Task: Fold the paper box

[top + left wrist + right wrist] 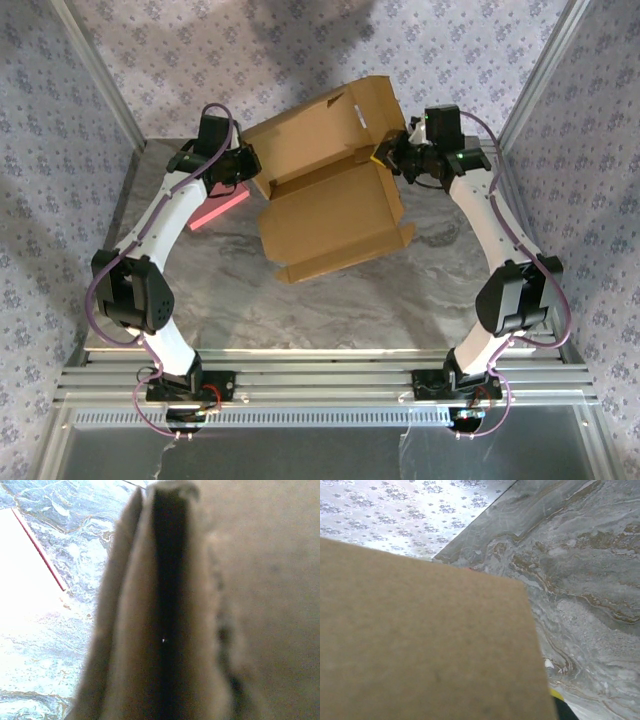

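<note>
From above, the paper box (330, 190) hangs half-formed between the two hands: one panel is tipped up towards the far side and a wider panel with small tabs slopes down towards the arm bases. The left gripper (250, 168) is pressed against the box's left edge and the right gripper (393, 152) against its upper right corner. From here I cannot tell whether either hand is pinching card or just leaning on it. A pink flat rectangle (220, 210) lies just below the left hand, clear of the box. The left wrist camera looks edge-on at the box (165, 630), with two layers of card rising straight off the fingertips and a dark slot between them. No fingers show, so I cannot tell how far that hand is shut. The right wrist camera has a flat brown panel (420, 645) right under it, its corner jutting ahead of the hand, and I cannot make out how the fingers sit. To my eye the step is letting go of the box with the right hand while the raised panel stays up. The left hand would do best to keep its hold, so the card doesn't skate. The table (300, 310) is slick grey marbling inside an aluminium frame, with floral-patterned walls (395, 505) around it.
</note>
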Controlling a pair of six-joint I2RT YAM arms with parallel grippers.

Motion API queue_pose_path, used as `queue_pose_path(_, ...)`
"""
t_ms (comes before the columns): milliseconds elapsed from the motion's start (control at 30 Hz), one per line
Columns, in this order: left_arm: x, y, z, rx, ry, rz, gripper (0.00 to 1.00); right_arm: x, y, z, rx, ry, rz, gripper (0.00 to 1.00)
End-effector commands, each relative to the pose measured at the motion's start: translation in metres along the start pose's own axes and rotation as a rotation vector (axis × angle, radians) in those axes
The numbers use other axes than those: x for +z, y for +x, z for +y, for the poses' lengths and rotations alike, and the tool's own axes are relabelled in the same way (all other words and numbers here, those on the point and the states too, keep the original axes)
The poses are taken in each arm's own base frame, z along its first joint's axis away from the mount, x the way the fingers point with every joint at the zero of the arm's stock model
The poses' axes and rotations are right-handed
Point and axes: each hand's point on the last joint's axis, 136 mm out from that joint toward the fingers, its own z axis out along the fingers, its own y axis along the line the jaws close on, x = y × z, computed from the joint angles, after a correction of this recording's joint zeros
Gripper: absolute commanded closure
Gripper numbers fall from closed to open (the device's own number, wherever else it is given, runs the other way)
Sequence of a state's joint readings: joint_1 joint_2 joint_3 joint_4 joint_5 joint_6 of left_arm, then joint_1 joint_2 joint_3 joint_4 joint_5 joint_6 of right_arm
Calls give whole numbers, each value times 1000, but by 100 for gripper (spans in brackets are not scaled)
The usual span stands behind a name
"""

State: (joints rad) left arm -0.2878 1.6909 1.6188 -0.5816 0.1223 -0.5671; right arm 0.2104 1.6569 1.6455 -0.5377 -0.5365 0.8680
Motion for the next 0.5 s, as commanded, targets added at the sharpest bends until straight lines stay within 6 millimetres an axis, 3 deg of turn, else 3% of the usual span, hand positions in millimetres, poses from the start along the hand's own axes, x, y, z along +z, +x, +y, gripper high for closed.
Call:
queue_pose_path(0, -15, -10, -25, -14, 82, -19, 100, -8, 0, 4, -55, 44, -20, 90)
queue_pose_path(67, -15, -10, -22, -12, 59, -10, 100, -19, -2, 3, -90, 77, -40, 68)
queue_pose_path(167, -18, -11, -17, -4, 26, -7, 100, -47, -11, 9, -149, 107, -131, 53)
queue_pose_path(367, -23, -5, -3, 31, -81, 29, 100, -107, -18, 22, -273, 149, -339, 52)
queue_pose_path(467, -26, -4, 0, 47, -118, 38, 100, -121, -11, 28, -313, 157, -412, 53)
